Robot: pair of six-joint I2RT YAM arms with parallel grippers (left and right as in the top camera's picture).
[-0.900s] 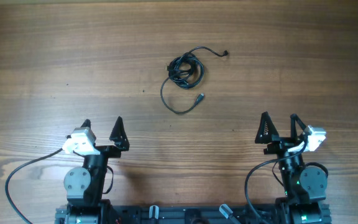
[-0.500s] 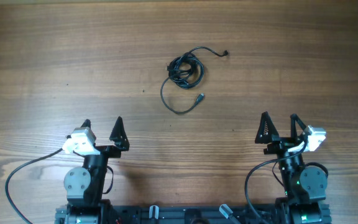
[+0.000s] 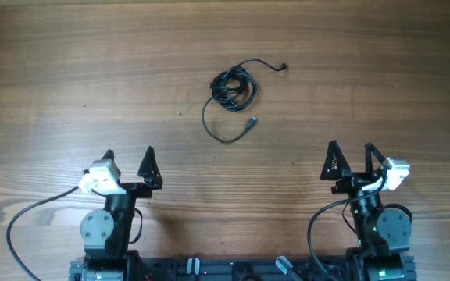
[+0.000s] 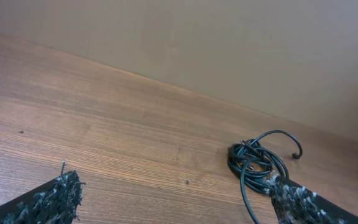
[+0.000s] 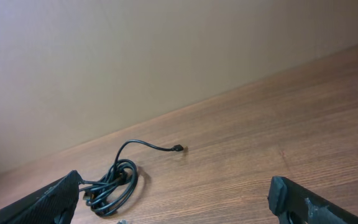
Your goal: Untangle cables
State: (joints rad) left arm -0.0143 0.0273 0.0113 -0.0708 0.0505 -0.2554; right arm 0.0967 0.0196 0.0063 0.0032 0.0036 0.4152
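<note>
The left gripper (image 3: 128, 153) holds its jaws spread wide with nothing between them, low on the left side near the robot's base. The right gripper (image 3: 351, 147) is just as wide and just as empty, level with it on the right. Both point away from the base across the wooden table (image 3: 69, 78). Farther out, well apart from either gripper and roughly between the two arms, the cables (image 3: 226, 84) lie on the wood. They form a tight dark coil, from which one loose end curves off to the right to a small plug (image 3: 286, 67). A longer strand loops back toward the robot and ends in a second plug (image 3: 251, 122). Neither gripper touches them. In the wrist views a plain beige wall (image 4: 229, 50) rises behind the table's far edge
</note>
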